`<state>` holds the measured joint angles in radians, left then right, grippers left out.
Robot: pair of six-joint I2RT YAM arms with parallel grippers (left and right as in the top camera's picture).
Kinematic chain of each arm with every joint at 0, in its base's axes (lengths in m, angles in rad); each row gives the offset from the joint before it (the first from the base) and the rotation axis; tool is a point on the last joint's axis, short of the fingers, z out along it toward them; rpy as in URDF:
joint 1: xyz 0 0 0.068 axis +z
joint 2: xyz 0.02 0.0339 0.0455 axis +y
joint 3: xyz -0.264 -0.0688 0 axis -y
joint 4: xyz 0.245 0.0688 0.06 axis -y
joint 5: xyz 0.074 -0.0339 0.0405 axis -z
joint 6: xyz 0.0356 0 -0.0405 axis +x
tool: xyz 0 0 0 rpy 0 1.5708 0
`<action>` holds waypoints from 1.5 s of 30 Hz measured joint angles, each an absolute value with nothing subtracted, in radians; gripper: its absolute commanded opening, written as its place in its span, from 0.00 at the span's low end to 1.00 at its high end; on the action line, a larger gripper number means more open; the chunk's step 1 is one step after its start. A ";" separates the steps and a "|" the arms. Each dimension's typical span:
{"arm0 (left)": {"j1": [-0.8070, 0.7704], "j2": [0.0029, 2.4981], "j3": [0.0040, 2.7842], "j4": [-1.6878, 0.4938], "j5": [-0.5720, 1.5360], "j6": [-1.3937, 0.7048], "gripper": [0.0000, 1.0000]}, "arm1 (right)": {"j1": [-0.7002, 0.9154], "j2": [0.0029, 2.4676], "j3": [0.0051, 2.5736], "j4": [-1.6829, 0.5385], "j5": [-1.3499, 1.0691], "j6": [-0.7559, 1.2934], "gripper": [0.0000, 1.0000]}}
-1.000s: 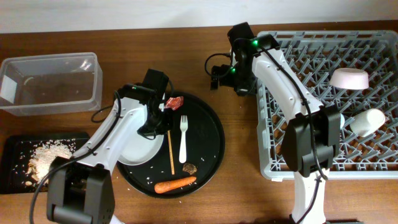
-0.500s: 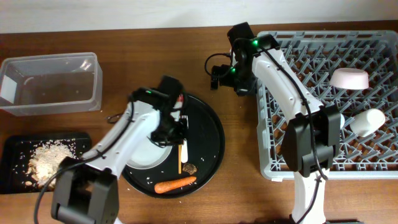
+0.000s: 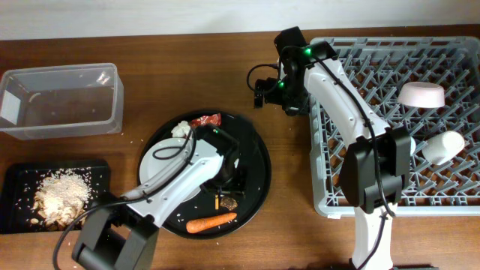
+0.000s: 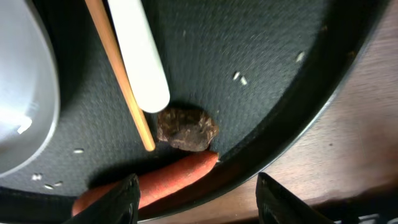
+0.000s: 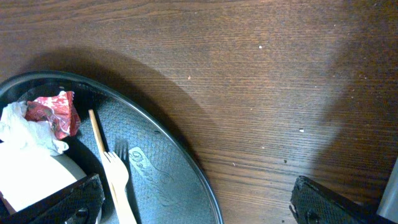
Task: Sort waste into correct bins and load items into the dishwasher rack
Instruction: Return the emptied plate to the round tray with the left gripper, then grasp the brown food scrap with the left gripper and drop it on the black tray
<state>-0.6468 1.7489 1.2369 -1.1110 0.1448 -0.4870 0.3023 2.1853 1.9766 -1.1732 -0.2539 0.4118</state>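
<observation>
The left gripper (image 4: pixel 199 193) is hovering over the near right part of the round tray (image 3: pixel 255 150), its jaws standing apart and holding nothing. Directly beneath it the lump (image 4: pixel 186 129) is lying just far of the carrot (image 4: pixel 155 183), touching or all but touching the carrot's right end. The carrot is resting along the tray's near rim. The near tip of the stick (image 4: pixel 118 68) is ending just left of the lump, and the fork (image 4: pixel 140 56) is lying beside the stick, its handle stopping a little short of the lump. The plate (image 3: pixel 169 161) is sitting on the left part of the same tray, partly under the left arm. At the tray's far edge the red wrapper (image 3: pixel 206 120) is lying against the white paper (image 3: pixel 180 129), the paper to its left.

The right gripper (image 5: pixel 196 202) is hanging over the bare table (image 3: pixel 187 52) between the round tray and the rack (image 3: pixel 457 75), jaws wide and empty.

In the rack at right, the bowl (image 3: pixel 421 94) is resting among the pegs on the far side, with the cup (image 3: pixel 442 146) near of it. At far left the tub (image 3: pixel 60 101) is standing; near of it the flat tray (image 3: pixel 19 180) is holding the crumbs (image 3: pixel 64 191).
</observation>
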 measured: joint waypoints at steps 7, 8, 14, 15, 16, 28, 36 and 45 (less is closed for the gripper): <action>-0.656 1.749 1.052 -0.863 0.141 -0.593 0.59 | 0.302 2.185 1.977 -1.173 -0.253 0.412 0.99; -0.656 1.749 1.037 -0.838 0.142 -0.596 0.59 | 0.302 2.185 1.977 -1.173 -0.253 0.412 0.99; -0.678 1.750 1.016 -0.813 0.130 -0.604 0.59 | 0.302 2.185 1.977 -1.173 -0.254 0.412 0.99; -0.689 1.750 1.016 -0.809 0.125 -0.604 0.59 | 0.302 2.185 1.977 -1.173 -0.253 0.411 0.99; -0.706 1.750 1.016 -0.796 0.121 -0.606 0.59 | 0.302 2.185 1.977 -1.173 -0.253 0.412 0.99; -0.770 1.788 1.027 -0.803 0.033 -0.656 0.38 | 0.302 2.185 1.977 -1.173 -0.254 0.411 0.99; -0.770 1.821 1.079 -0.916 -0.021 -0.659 0.34 | 0.302 2.185 1.977 -1.173 -0.254 0.412 0.99; -0.570 1.829 1.360 -1.251 -0.125 -0.656 0.34 | 0.302 2.185 1.977 -1.174 -0.254 0.412 0.99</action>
<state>-0.5705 1.8294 1.3602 -1.2514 -0.1253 -0.6556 0.3023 2.1853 1.9766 -1.1744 -0.2539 0.4122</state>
